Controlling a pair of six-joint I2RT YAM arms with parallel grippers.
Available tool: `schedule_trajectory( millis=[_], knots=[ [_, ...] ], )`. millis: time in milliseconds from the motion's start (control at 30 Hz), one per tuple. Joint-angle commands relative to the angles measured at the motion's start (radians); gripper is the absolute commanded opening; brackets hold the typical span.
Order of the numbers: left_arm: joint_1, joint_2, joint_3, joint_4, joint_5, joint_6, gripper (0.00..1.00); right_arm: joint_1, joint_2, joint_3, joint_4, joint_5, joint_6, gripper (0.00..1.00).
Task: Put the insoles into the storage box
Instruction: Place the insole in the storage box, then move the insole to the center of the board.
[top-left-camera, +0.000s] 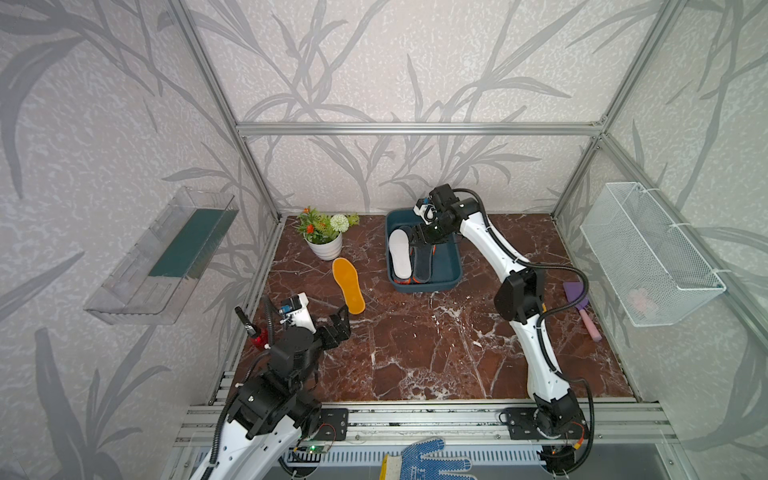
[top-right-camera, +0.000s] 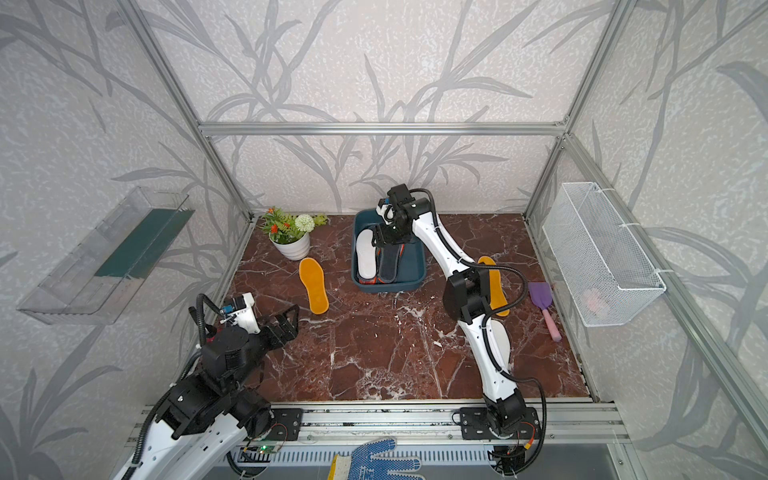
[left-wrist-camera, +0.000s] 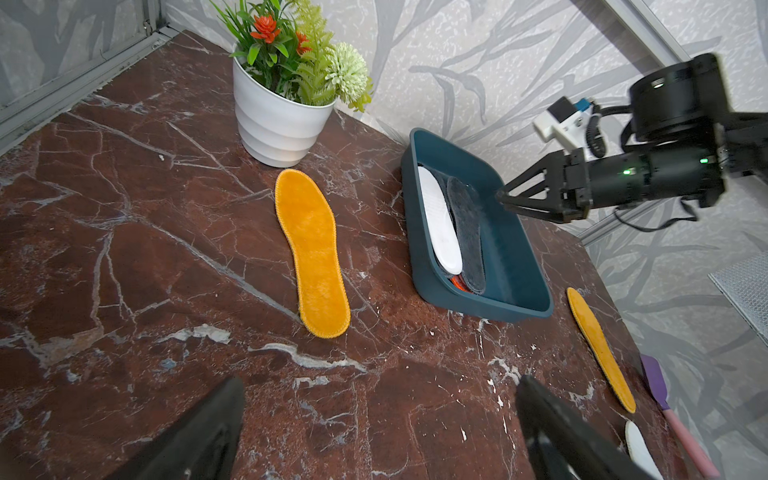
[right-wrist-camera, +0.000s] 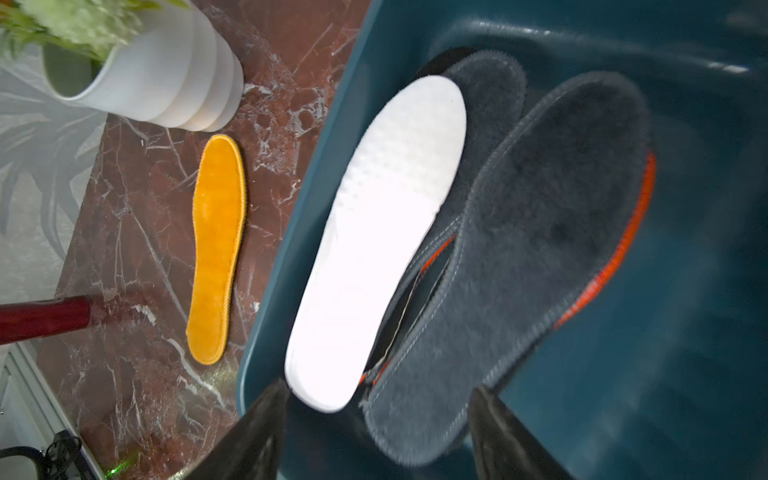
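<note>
The teal storage box (top-left-camera: 451, 259) stands at the back of the marble table. In it lie a white insole (top-left-camera: 400, 253) and a dark grey insole (right-wrist-camera: 540, 249) over red-orange ones. My right gripper (right-wrist-camera: 380, 415) hangs open over the box's far end, with the grey insole lying in the box below its fingers. One yellow insole (top-left-camera: 348, 285) lies left of the box. Another yellow insole (top-right-camera: 494, 286) and a white insole (left-wrist-camera: 640, 451) lie behind the right arm. My left gripper (left-wrist-camera: 380, 399) is open and empty above bare marble at the front left.
A white flower pot (top-left-camera: 325, 245) stands at the back left. A purple scoop (top-left-camera: 582, 303) lies at the right edge under a wire basket (top-left-camera: 648, 253). A clear shelf (top-left-camera: 162, 257) hangs on the left wall. A dotted glove (top-left-camera: 428, 459) lies in front of the rail.
</note>
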Motion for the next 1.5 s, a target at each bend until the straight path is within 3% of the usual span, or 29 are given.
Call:
schedule_trajectory(
  millis=[0,200,333,467,567,867,1067,1167,1467],
  knots=[
    [0.000,0.019,-0.011,0.050,-0.015,-0.002,0.99,0.036,-0.297,-0.308,0.214,0.141,-0.012,0.78],
    [0.001,0.065,-0.026,0.120,-0.004,0.010,0.99,0.037,-0.804,-1.016,0.513,0.287,0.064,0.89],
    [0.005,0.096,-0.036,0.154,-0.005,0.012,0.99,0.010,-1.035,-1.333,0.470,0.439,0.154,0.93],
    [0.004,0.123,-0.044,0.190,-0.004,0.019,0.99,-0.106,-1.150,-1.512,0.285,0.455,0.276,0.94],
    [0.004,0.132,-0.047,0.203,-0.006,0.021,0.99,-0.180,-1.219,-1.592,0.189,0.463,0.319,0.94],
    [0.003,0.161,-0.043,0.191,0.010,0.020,0.99,-0.304,-1.349,-1.760,0.182,0.485,0.452,0.88],
    [0.004,0.142,-0.062,0.183,0.007,0.012,0.99,-0.317,-1.347,-1.800,0.184,0.471,0.529,0.61],
    [0.004,0.116,-0.069,0.184,0.006,0.006,0.99,-0.317,-1.333,-1.795,0.166,0.483,0.555,0.53],
    [0.003,0.112,-0.074,0.188,0.019,0.011,0.99,-0.316,-1.268,-1.838,0.200,0.456,0.594,0.53]
  ],
)
